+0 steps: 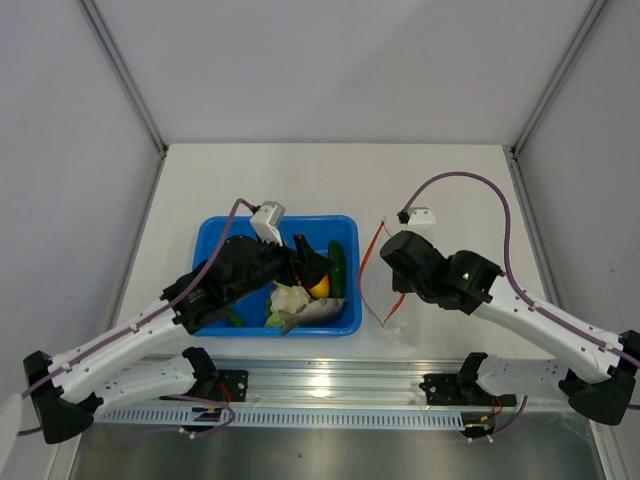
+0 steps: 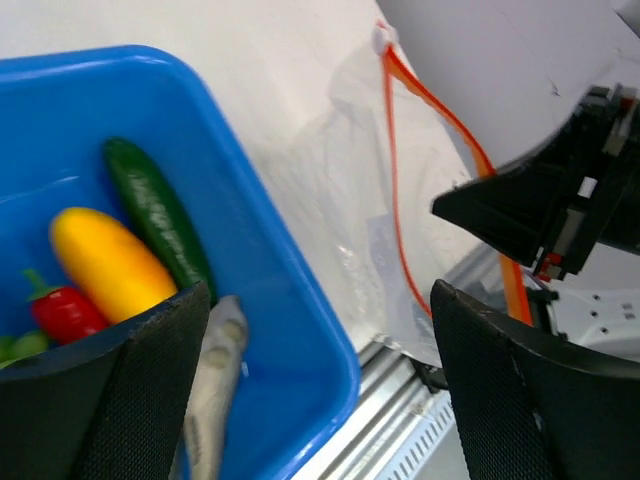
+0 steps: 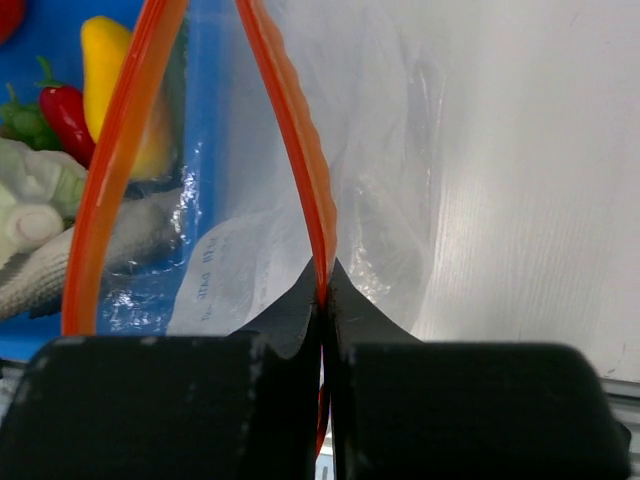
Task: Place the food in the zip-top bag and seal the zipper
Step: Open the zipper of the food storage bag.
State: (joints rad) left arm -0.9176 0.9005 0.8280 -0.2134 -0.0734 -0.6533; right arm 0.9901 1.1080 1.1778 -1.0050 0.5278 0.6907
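The clear zip-top bag lies right of the blue tray, its mouth held open. My right gripper is shut on one side of the red-orange zipper; the other side bows away to the left. My left gripper is open and empty above the tray's right edge, with the bag and zipper just beyond it. In the tray lie a yellow mango, a dark green cucumber, a red chili, a grey fish, green grapes and a white cauliflower.
The blue tray sits at the table's middle left. A metal rail runs along the near edge. A small white connector with a purple cable sits on my right wrist. Frame posts stand at the back corners.
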